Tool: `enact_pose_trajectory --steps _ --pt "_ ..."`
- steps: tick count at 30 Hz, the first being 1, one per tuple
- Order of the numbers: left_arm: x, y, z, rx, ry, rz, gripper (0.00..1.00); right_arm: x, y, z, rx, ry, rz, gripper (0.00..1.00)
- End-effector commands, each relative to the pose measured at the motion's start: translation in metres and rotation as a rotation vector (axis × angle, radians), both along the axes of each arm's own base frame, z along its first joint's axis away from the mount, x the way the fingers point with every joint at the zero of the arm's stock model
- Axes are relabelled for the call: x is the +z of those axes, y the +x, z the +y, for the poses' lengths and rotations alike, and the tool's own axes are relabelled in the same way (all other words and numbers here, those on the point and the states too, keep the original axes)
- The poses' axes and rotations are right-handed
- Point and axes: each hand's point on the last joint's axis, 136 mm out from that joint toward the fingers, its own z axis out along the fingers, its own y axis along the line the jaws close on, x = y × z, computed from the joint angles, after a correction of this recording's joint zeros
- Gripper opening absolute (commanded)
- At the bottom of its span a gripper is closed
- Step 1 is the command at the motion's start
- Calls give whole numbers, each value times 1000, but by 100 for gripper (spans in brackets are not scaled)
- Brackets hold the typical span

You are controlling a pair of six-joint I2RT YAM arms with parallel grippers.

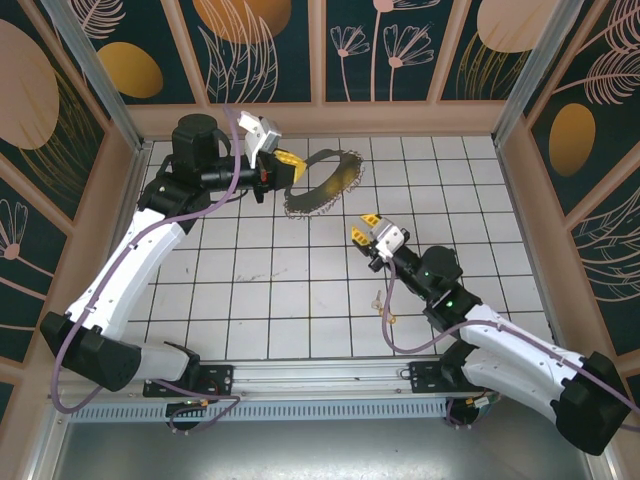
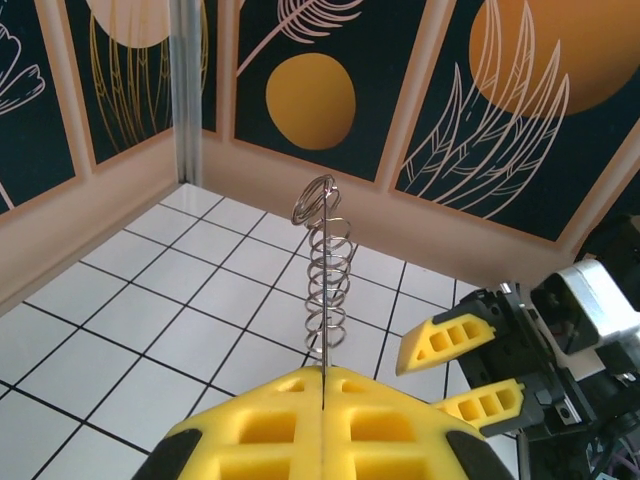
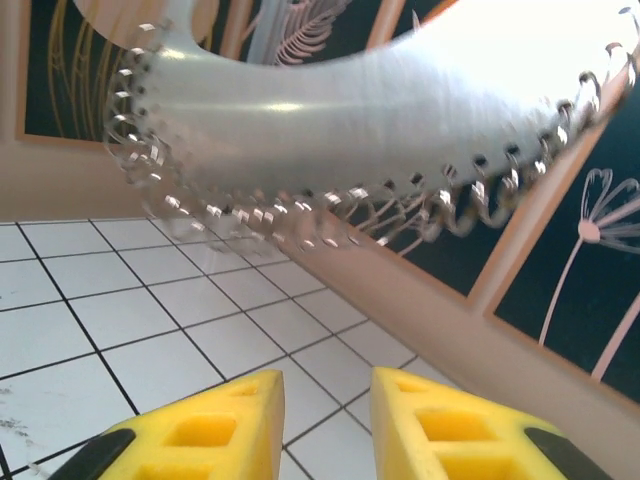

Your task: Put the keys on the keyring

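White tiled table [image 1: 250, 300], leafy wall panels [image 1: 400, 50]: left tool [image 1: 283, 160] clenches the large grey-brown fringed band keyring [image 1: 325, 185] aloft, upper centre; right tool [image 1: 368, 232] gapes empty below it. Tiny metal keys [image 1: 380, 297] lie lower right-centre, so descend squarely and pinch one tag

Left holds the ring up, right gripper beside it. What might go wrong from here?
The left gripper pinches the keyring by its thin edge; a nudge may twist or slip it. The right gripper shows nothing between its fingers, while what look like the keys lie on the table by its arm; closing here would catch nothing.
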Motion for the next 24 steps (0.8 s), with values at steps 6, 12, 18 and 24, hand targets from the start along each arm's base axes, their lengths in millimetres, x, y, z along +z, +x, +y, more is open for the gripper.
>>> enact_pose_trajectory --steps 6,12,18,24 --pt "29 -13 1 -46 -38 -95 0 29 -3 12 -8 52 -148 24" --pt "24 -13 0 -58 -25 -72 0 30 5 19 -13 62 -147 19" --pt "20 -12 0 -52 -14 -56 0 33 8 22 -12 95 -159 16" --pt "20 -12 0 -49 -13 -52 0 39 11 25 -15 99 -179 13"
